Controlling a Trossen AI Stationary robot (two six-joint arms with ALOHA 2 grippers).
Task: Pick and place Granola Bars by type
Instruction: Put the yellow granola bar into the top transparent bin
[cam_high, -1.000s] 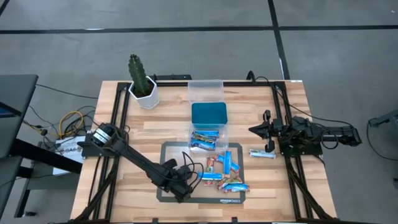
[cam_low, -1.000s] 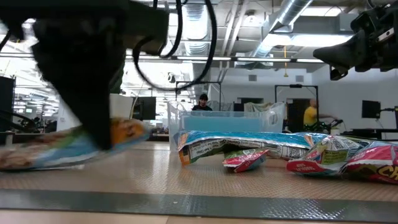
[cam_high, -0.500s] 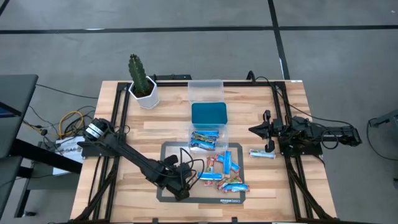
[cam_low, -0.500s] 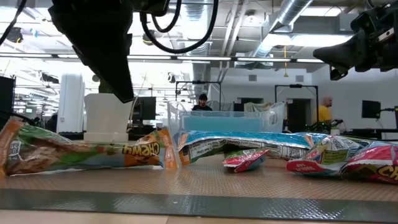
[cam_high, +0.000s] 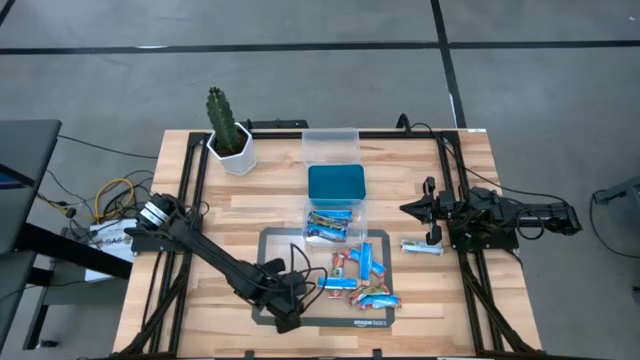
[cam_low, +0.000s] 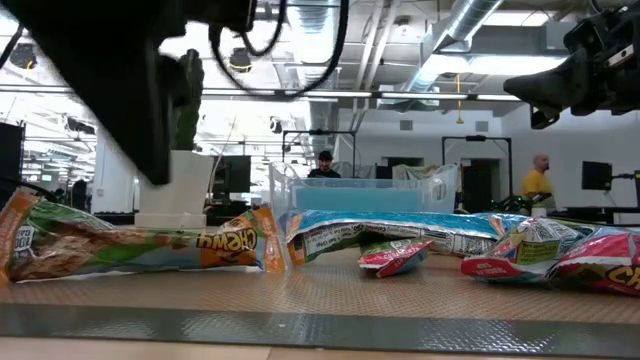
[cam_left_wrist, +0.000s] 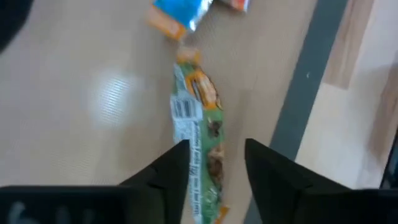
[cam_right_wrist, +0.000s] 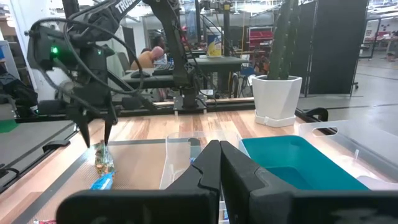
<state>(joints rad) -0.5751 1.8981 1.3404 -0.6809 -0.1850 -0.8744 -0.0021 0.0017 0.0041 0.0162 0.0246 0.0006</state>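
Now left end effector (cam_left_wrist: 214, 163) higher above green bar (cam_left_wrist: 200, 134).

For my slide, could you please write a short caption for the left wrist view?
Left gripper, fingers open, hovers above a green-brown granola bar lying on the mat.

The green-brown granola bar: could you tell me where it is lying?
The green-brown granola bar lies flat on the mat's left part, beneath the open left pincer, left of the bar pile.

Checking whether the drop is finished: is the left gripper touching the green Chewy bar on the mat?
Apart. In the right wrist view the left gripper hangs just above the green Chewy bar, with a gap under its open fingertips.
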